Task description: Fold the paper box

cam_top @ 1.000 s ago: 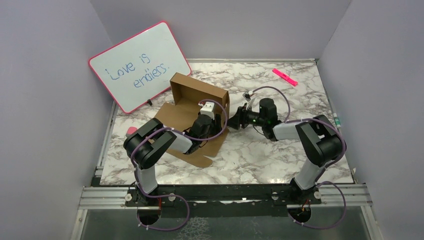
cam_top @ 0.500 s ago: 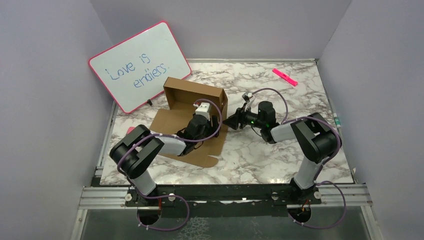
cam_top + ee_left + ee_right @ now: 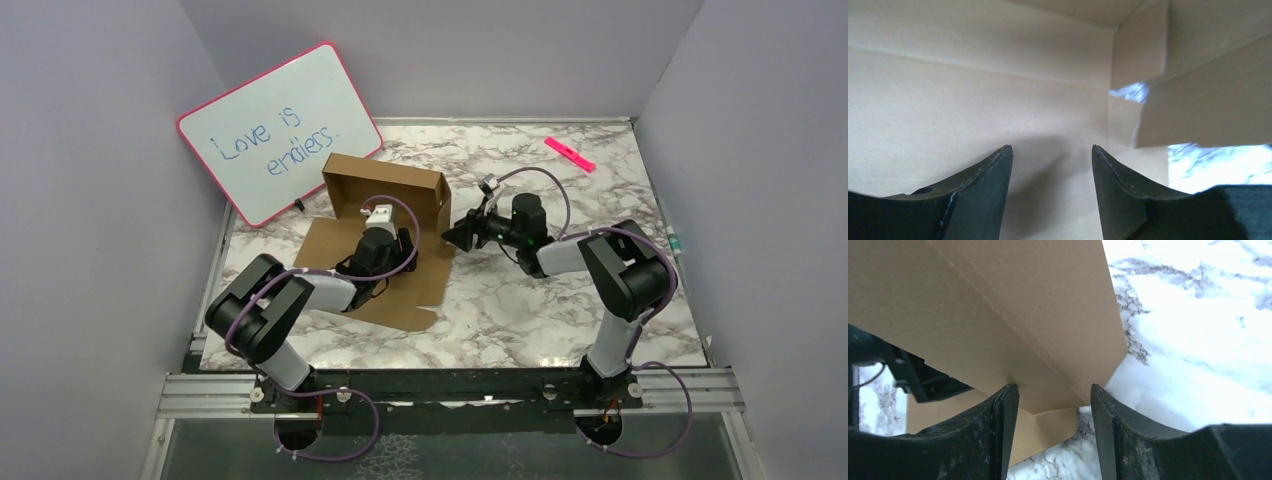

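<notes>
Counter (image 3: 520,300): marble, with both arms bolted at its near edge.
Left arm (image 3: 300,295): reaches forward from the near left, low over the cardboard.
Box (image 3: 350,190): plain brown, left of the counter's middle and half raised. Its near panel lies flat on the counter, while the far wall and the right wall stand up.
Left pincer (image 3: 1050,150): inside the box, released. The fingers are apart with nothing between them, and they point at the inner face of a standing wall.
Right pincer (image 3: 1054,387): just outside the right wall, also released. The fingers are spread and a cardboard corner sits at their tips (touching or not, I cannot tell).
Whiteboard (image 3: 280,130): pink-framed with blue handwriting, tilted at the far left, just behind the box.
Marker (image 3: 570,153): pink, lying at the far right, well apart from the box.
</notes>
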